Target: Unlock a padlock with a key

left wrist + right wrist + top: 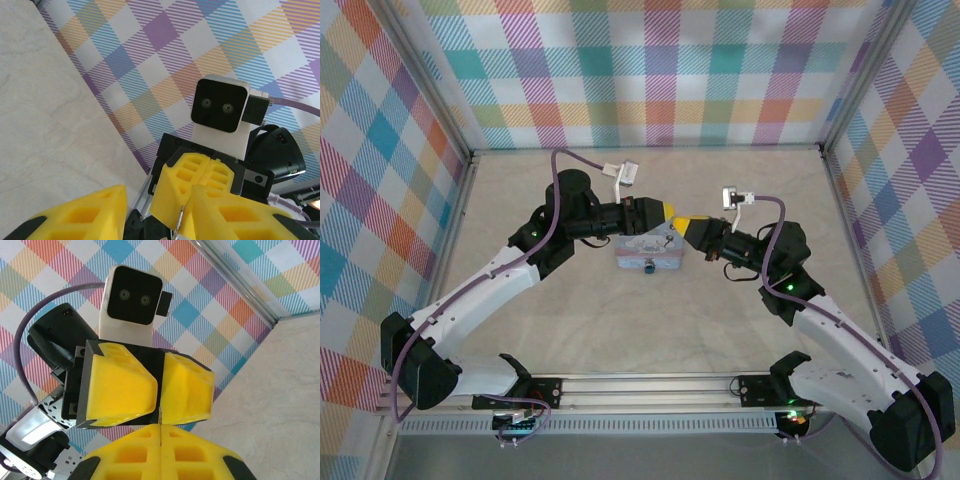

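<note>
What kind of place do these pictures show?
Probably a robot test booth, not a home: plaid walls on a metal frame enclose a pale tabletop, and a left arm and a right arm are mounted on a rail at its near edge.

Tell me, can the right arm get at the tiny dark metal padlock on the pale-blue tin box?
Probably yes. The padlock faces the near edge with bare table before it; the right arm, jaws shut, hangs just beside the box's far right corner, nothing between.
</note>
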Controlling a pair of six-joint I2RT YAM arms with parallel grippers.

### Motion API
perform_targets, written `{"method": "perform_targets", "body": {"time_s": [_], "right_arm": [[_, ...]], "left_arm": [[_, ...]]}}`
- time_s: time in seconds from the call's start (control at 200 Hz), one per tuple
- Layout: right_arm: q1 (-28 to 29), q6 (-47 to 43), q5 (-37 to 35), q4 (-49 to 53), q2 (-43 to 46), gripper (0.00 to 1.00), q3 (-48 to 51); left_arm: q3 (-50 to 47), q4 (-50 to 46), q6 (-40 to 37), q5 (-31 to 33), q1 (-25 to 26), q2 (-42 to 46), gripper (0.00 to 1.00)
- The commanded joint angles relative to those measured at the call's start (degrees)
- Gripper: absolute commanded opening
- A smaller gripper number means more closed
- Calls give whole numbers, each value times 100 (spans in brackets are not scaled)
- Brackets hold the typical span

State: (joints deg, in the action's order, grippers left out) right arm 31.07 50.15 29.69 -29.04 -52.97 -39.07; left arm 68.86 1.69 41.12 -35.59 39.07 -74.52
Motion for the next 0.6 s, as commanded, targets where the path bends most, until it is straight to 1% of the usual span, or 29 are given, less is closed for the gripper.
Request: {"method": "perform_targets", "body": {"time_s": [0.0, 0.085, 0.15, 0.25, 0.3, 0.41, 0.485, 0.595], "right_arm": [[-40, -59, 285, -224, -31, 0, -83], [-39, -43, 326, -184, -81, 0, -126], [-40, -34, 318, -186, -83, 0, -118], [-57, -32, 268, -163, -64, 0, -118], [-81, -32, 245, -136, -49, 0, -115], [-125, 30, 240, -198, -29, 0, -110], [-145, 52, 255, -178, -38, 0, -121], [-202, 126, 287, -228, -54, 0, -106]], "left_arm": [[231, 214, 15, -321, -49, -37, 39], [242, 280, 49, -380, -49, -54, 38], [241, 315, 51, -426, -49, -61, 33], [243, 306, 52, -481, -49, -74, 23], [234, 299, 50, -501, -42, -71, 21], [222, 251, 11, -549, -32, -80, 19], [220, 196, -35, -574, -24, -80, 15], [250, 68, -148, -567, 11, -82, 15]]}}
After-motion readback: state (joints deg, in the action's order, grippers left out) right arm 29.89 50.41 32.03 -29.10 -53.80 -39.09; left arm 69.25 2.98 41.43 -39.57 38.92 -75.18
